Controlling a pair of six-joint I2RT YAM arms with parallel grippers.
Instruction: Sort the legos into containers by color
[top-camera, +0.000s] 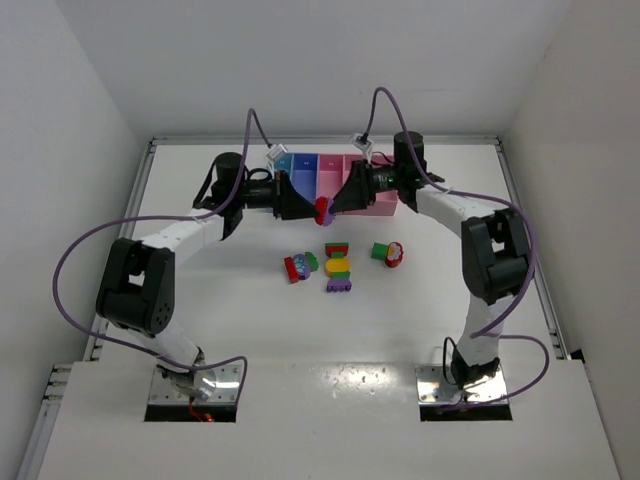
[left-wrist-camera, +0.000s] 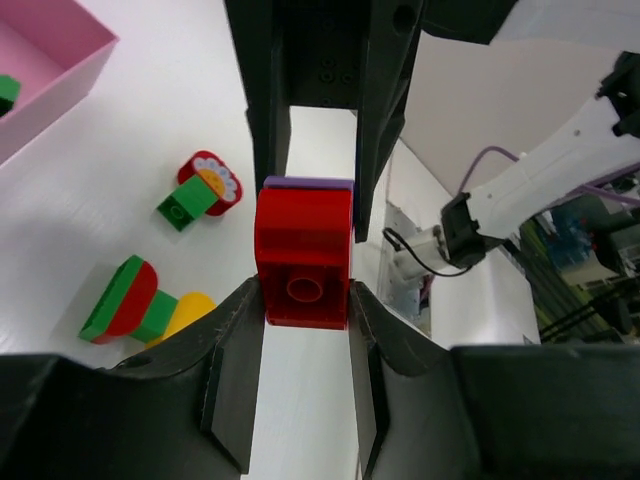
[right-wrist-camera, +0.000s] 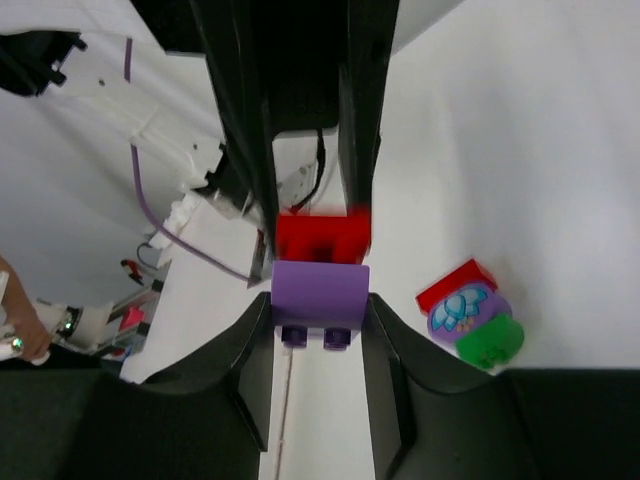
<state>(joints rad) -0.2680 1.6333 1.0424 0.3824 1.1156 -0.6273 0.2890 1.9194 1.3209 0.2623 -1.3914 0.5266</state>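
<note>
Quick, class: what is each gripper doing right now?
Left gripper: shut on the red brick.
Right gripper: shut on the purple brick, stuck to the red one.

A red brick (left-wrist-camera: 302, 265) and a purple brick (right-wrist-camera: 320, 290) show smooth, glossy plastic; the white table (top-camera: 300, 335) has a smooth top with a soft sheen; the pink bin (left-wrist-camera: 40, 50) looks like smooth plastic with a dull shine; the fingers (left-wrist-camera: 232, 370) are matt black plastic
</note>
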